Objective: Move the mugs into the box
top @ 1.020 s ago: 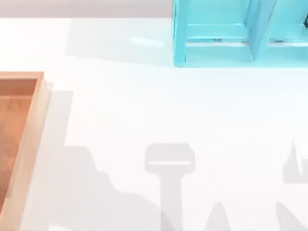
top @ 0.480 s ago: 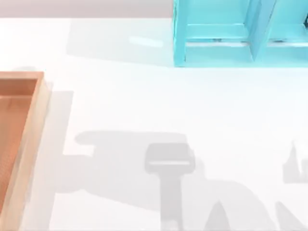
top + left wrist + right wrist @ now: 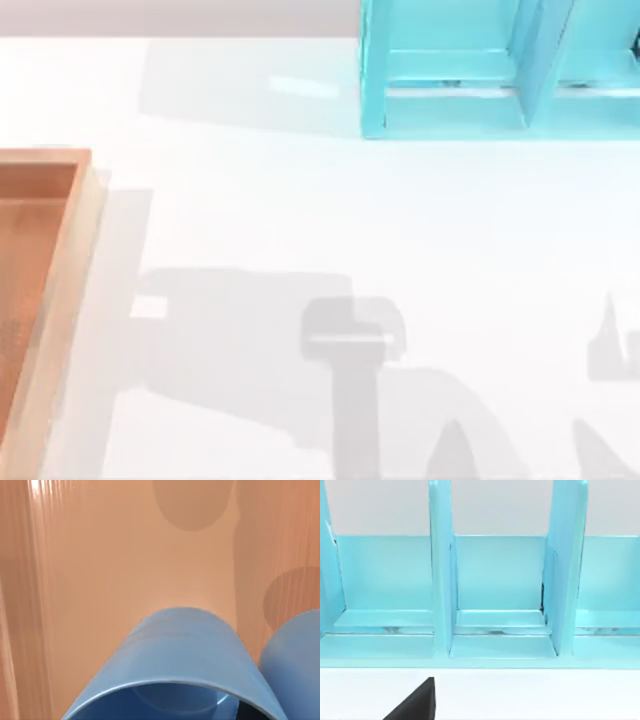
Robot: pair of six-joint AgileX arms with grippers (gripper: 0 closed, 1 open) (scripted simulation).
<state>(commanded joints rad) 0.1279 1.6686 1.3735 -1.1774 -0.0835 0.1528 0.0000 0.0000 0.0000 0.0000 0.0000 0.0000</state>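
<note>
Surface: white table (image 3: 330,220), lit from above, crossed by grey arm shadows.
Background: turquoise shelf frame (image 3: 500,70) along the far edge toward the table's right, its open compartments facing the right wrist view (image 3: 500,580).
Box: light-brown wooden tray (image 3: 70,300) at the table's left edge, cut off by the frame; orange-brown floor (image 3: 125,555) spread behind the cups in the left wrist view.
Mugs: blue cup (image 3: 175,665) close under the left wrist camera, mouth toward the lens, over the tray floor; second blue cup (image 3: 295,660) just beside it, contact between the two not resolvable.
Left gripper: above the tray interior; finger opening and any hold on the near cup cannot be told.
Right gripper: facing the shelf frame, apparently idle; dark finger tip (image 3: 415,702) at the edge of the right wrist view, opening not determinable.
Change: broad shadow near the tray now larger and shifted across the table compared with a second ago, consistent with left-arm movement at the tray.
Task status: judged near completion, both cups over or within the tray; release of the near cup unconfirmed.
</note>
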